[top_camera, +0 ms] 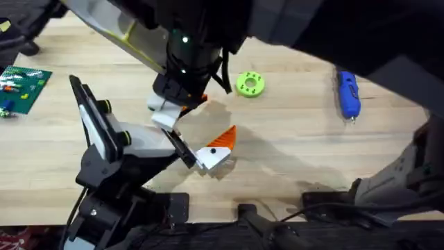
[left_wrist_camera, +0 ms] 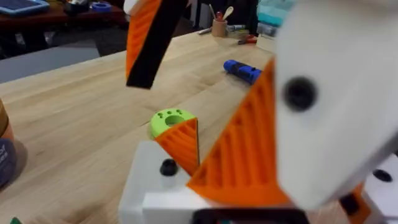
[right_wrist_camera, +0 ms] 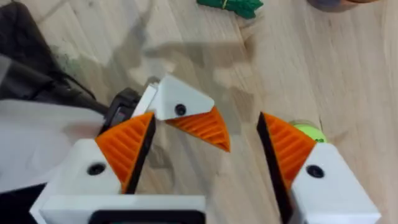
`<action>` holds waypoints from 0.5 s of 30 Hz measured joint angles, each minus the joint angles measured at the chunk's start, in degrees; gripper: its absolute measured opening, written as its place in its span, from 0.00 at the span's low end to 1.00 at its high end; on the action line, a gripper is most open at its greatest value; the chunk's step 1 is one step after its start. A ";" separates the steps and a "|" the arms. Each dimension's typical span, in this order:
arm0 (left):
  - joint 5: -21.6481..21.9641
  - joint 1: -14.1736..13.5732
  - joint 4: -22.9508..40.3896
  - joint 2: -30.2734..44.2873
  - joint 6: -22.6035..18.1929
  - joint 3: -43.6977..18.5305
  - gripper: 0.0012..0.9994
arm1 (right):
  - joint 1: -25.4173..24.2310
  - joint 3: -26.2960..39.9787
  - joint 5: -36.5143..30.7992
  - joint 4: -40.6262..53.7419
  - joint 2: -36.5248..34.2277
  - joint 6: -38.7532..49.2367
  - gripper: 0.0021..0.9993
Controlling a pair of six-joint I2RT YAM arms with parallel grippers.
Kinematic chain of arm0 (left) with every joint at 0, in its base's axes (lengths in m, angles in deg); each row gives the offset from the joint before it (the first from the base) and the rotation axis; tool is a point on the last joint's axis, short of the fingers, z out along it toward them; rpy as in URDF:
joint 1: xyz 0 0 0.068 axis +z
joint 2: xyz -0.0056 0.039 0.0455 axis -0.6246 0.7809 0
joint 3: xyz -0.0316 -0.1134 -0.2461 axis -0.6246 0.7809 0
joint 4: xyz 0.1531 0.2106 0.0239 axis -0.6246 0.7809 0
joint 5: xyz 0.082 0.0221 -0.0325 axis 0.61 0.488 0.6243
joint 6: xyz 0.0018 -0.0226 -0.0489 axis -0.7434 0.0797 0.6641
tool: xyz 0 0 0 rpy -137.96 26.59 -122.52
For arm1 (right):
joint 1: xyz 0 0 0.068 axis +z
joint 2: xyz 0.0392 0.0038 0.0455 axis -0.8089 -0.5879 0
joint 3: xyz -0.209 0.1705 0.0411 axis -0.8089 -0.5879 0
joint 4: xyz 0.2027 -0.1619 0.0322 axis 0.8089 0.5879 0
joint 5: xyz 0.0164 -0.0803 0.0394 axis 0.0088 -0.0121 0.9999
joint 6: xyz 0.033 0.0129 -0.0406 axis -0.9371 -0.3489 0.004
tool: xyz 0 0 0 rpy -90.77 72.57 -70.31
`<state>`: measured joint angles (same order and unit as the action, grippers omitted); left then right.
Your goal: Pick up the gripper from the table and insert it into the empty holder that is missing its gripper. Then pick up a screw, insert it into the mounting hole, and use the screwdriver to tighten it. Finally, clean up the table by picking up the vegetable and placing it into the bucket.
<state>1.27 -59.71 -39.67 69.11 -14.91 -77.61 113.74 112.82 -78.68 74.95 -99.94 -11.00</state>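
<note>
The black-and-white left arm (top_camera: 114,163) stands at the table's near left, a white gripper (top_camera: 216,148) with orange tip seated on its holder (top_camera: 182,149). The right gripper (right_wrist_camera: 205,149) hangs above it, fingers spread. The left gripper (top_camera: 173,104) hovers just in front, fingers apart. The screwdriver (top_camera: 347,94) lies far right; the vegetable (right_wrist_camera: 231,5) lies on the wood.

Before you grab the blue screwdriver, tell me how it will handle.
The screwdriver looks rigid, a hard pen-shaped body. Lying flat on the table, its rounded barrel will probably roll if nudged sideways. The smooth casing may slip in a pinch.
</note>
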 joint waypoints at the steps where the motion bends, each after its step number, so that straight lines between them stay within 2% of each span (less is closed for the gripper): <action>1: -0.06 0.00 -0.01 0.00 -0.10 0.00 0.99 | 0.02 0.00 0.38 0.04 0.38 0.00 0.99; 7: -0.15 0.00 -0.03 -0.01 -0.42 0.00 0.99 | -0.71 0.00 2.16 0.57 2.97 -0.74 0.99; 15: -0.15 0.00 -0.03 -0.01 -0.45 0.00 0.99 | -5.10 0.00 2.58 1.58 5.40 -2.04 0.99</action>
<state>1.12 -59.71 -39.70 69.10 -15.37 -77.61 108.64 112.82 -76.10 76.53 -94.55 -13.05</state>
